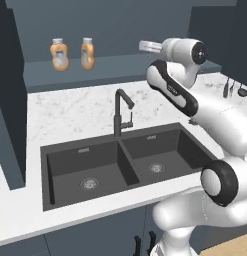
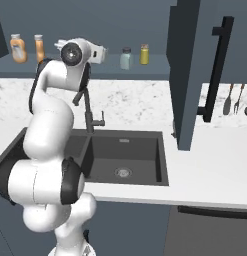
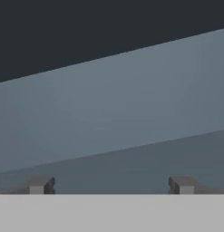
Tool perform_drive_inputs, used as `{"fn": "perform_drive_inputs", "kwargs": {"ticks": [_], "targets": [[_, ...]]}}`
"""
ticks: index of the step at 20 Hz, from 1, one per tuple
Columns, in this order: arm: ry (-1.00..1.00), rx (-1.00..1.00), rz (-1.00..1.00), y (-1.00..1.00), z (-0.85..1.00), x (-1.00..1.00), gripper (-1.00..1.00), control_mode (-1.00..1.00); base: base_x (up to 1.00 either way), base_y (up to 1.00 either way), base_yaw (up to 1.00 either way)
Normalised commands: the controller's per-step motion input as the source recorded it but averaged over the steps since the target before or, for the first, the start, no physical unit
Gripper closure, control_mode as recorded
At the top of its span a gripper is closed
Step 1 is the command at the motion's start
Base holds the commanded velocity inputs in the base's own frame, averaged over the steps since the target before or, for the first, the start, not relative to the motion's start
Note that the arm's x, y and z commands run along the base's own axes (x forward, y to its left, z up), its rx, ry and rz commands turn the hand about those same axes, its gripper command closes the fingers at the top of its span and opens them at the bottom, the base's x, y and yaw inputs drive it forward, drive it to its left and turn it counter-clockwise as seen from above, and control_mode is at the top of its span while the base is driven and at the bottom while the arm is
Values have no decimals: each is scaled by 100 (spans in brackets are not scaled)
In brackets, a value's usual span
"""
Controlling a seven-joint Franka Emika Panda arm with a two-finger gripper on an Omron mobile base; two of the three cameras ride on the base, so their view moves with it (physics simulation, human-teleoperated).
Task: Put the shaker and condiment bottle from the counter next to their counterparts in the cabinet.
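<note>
While the gripper (image 3: 111, 185) gapes wide and empty, both orange bottles (image 1: 59, 55) stand side by side — shelved.

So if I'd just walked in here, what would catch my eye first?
Probably the big white robot arm rising over the dark double sink set in the marble counter. Next, two orange bottles side by side on the cabinet shelf above, and further along it a pale blue-grey shaker beside a yellow-green one.

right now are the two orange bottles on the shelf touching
Apart. The left base view shows dark cabinet back between the left orange bottle and the right orange bottle.
</note>
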Motion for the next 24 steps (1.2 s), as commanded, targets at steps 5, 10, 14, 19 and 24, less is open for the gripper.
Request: {"fn": "perform_drive_inputs", "kwargs": {"ticks": [5,10,14,19,24], "targets": [[26,2,18,0,4,-42,-100,-100,0,0,0],[10,0,18,0,-2,-84,-100,-100,0,0,0],[6,0,20,1,-9,-97,-100,-100,0,0,0],[1,0,21,1,-21,-100,-100,-100,0,0,0],[0,0,19,10,-27,-100,-100,-100,0,0,0]]}}
